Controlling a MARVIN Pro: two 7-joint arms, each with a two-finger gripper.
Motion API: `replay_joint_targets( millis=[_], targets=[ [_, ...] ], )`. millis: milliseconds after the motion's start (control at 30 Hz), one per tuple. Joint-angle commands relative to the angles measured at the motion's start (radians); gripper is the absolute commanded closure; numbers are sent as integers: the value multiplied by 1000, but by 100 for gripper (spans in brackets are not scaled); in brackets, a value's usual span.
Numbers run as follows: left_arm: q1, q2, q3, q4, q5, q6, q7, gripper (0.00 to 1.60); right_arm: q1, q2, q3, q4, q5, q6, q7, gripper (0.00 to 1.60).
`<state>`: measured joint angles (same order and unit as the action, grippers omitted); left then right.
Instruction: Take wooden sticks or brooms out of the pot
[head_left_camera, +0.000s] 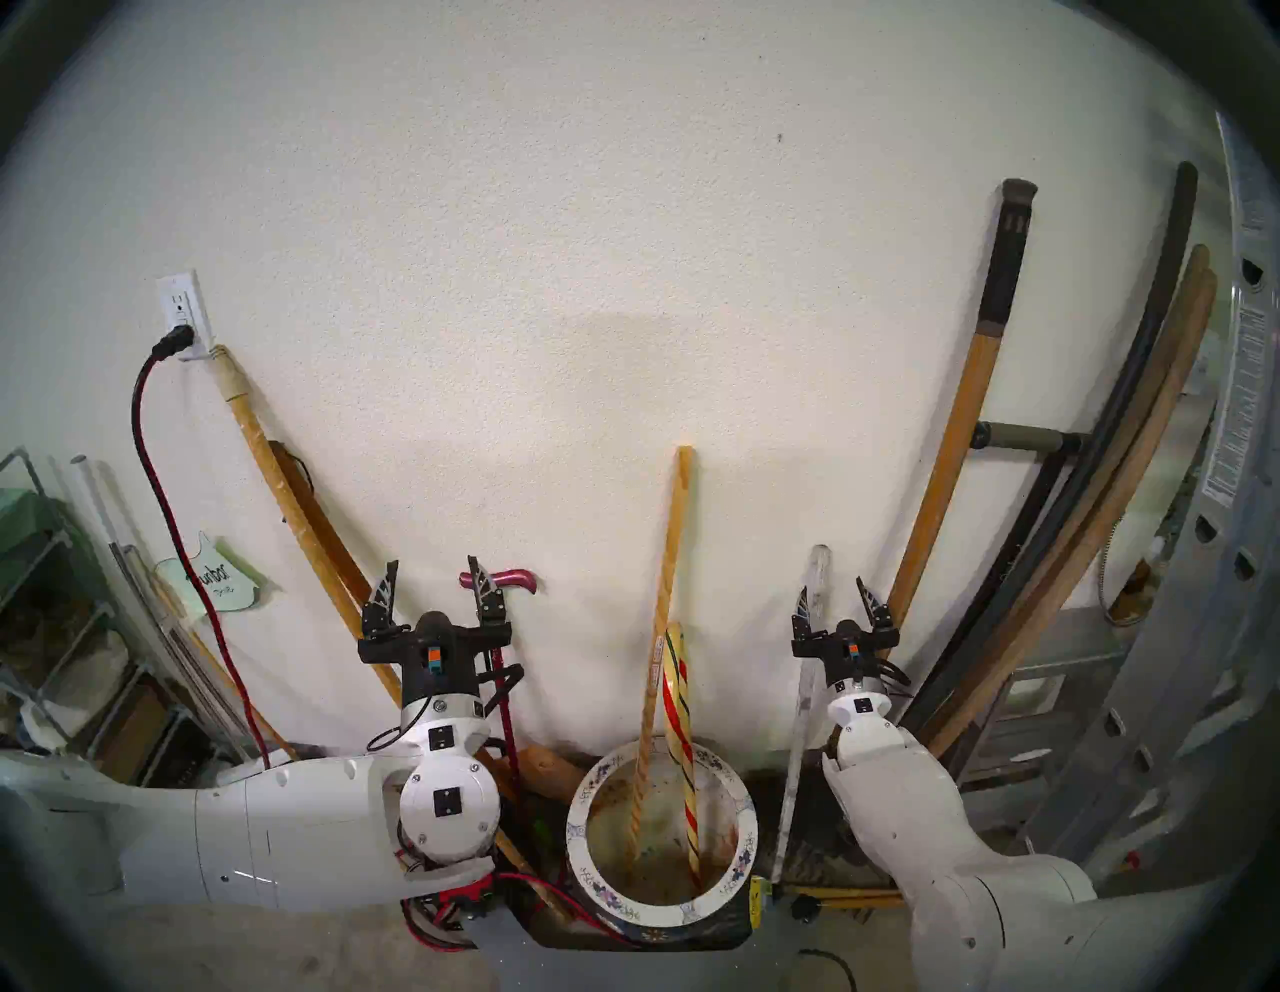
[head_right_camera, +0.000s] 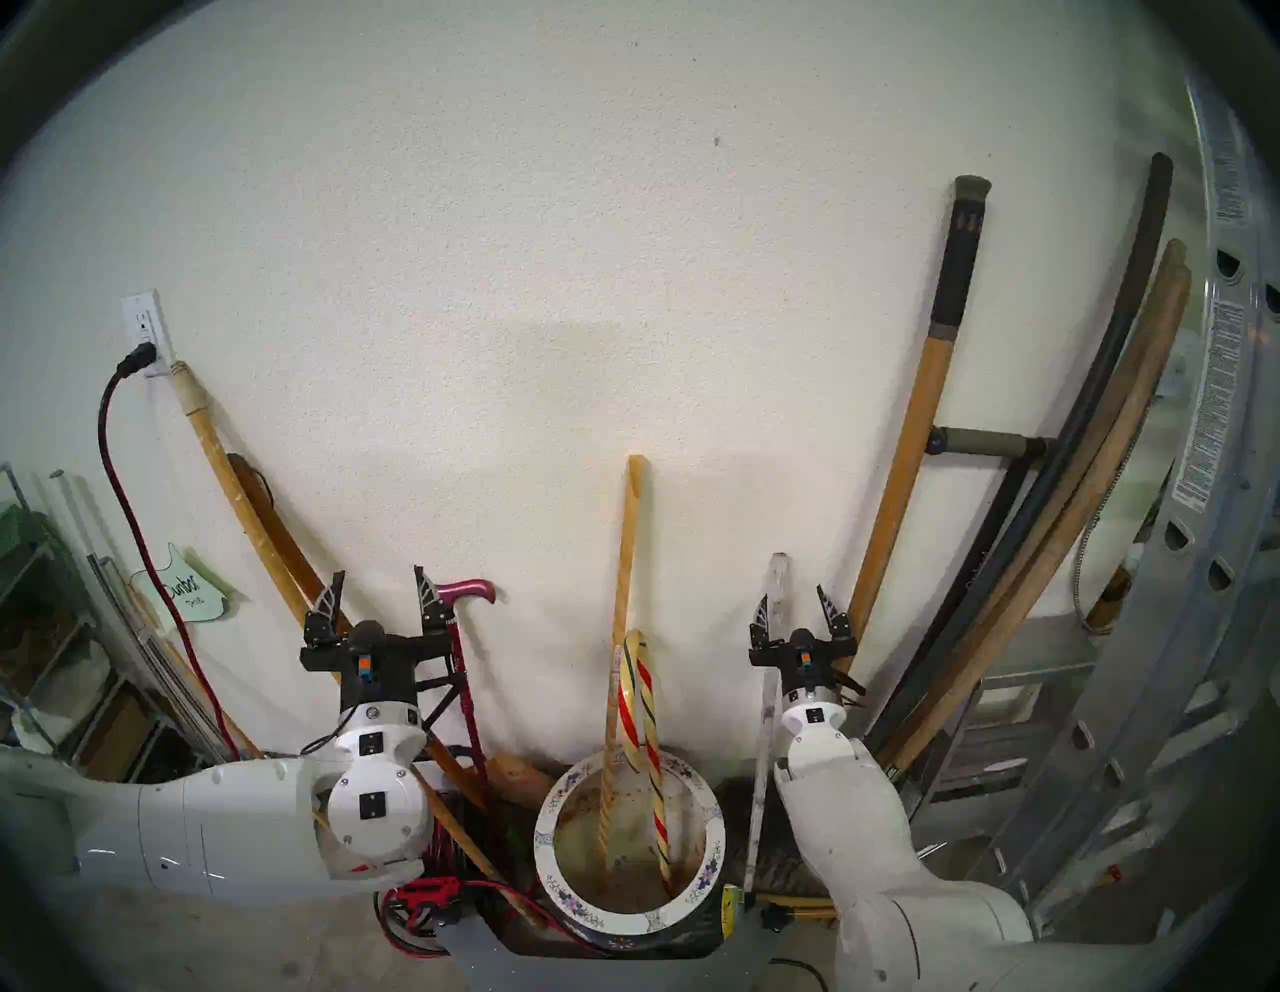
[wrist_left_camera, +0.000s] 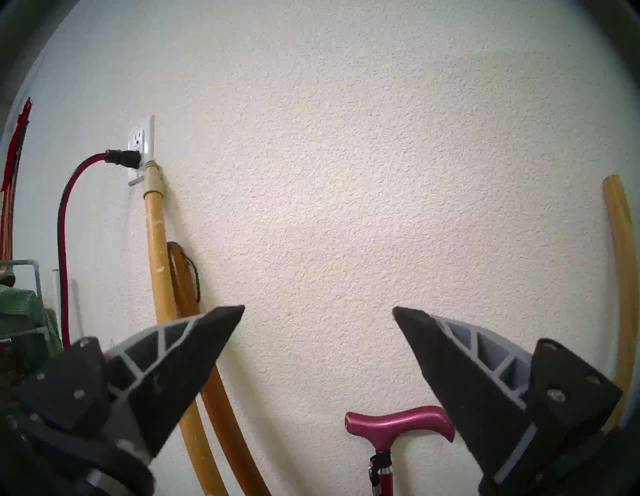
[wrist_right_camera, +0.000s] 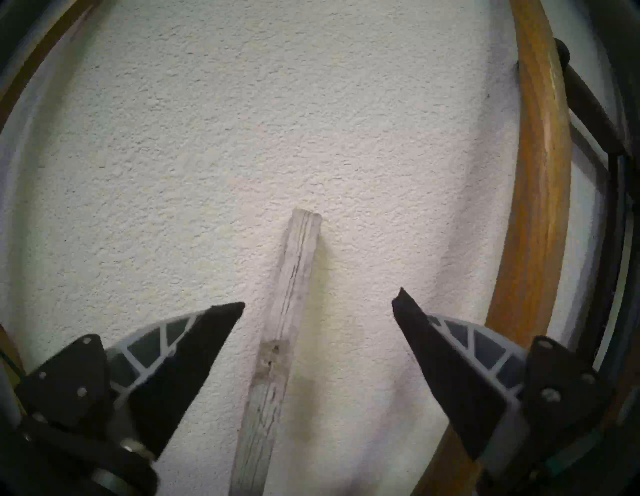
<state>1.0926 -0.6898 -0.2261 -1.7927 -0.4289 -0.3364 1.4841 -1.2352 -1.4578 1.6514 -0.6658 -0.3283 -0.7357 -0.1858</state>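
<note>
The pot (head_left_camera: 578, 817) (head_right_camera: 547, 831), white-rimmed with a flower pattern, stands on the floor by the wall. A pale yellow pole (head_left_camera: 668, 568) (head_right_camera: 627, 554) and a cream cane striped red and green (head_left_camera: 682, 727) (head_right_camera: 647, 713) stand in it. A grey-white slat (head_left_camera: 796, 762) (wrist_right_camera: 287, 311) leans on the wall outside the pot, to its right. My right gripper (head_left_camera: 833, 589) (head_right_camera: 792, 594) (wrist_right_camera: 318, 304) is open in front of the slat's upper part, with neither finger touching it. Left of the pot, my left gripper (head_left_camera: 434, 562) (head_right_camera: 379, 572) (wrist_left_camera: 318, 307) faces the wall, open and empty.
A magenta cane (head_left_camera: 509, 578) (wrist_left_camera: 398, 421) stands just right of my left gripper. Orange-brown tool handles lean at the left (head_left_camera: 277, 485) and right (head_left_camera: 949, 471). An aluminium ladder (head_left_camera: 1177, 623) fills the far right. A red cable (head_left_camera: 159, 499) hangs from the wall outlet; shelving stands far left.
</note>
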Motion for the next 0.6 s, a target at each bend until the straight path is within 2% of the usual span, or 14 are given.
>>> replay_joint_targets(
  millis=[0, 100, 133, 333, 567],
  targets=[
    [-2, -1, -2, 0, 2, 0, -1, 0, -109, 13, 5, -106, 16, -5, 47, 0],
    [-2, -1, -2, 0, 2, 0, -1, 0, -160, 17, 10, -171, 37, 4, 81, 0],
    [-2, -1, -2, 0, 2, 0, -1, 0, -151, 19, 14, -152, 37, -10, 90, 0],
    [-2, -1, -2, 0, 2, 0, -1, 0, -227, 23, 31, -251, 76, -14, 151, 0],
    [-2, -1, -2, 0, 2, 0, -1, 0, -313, 30, 52, -367, 146, 6, 223, 0]
  ],
)
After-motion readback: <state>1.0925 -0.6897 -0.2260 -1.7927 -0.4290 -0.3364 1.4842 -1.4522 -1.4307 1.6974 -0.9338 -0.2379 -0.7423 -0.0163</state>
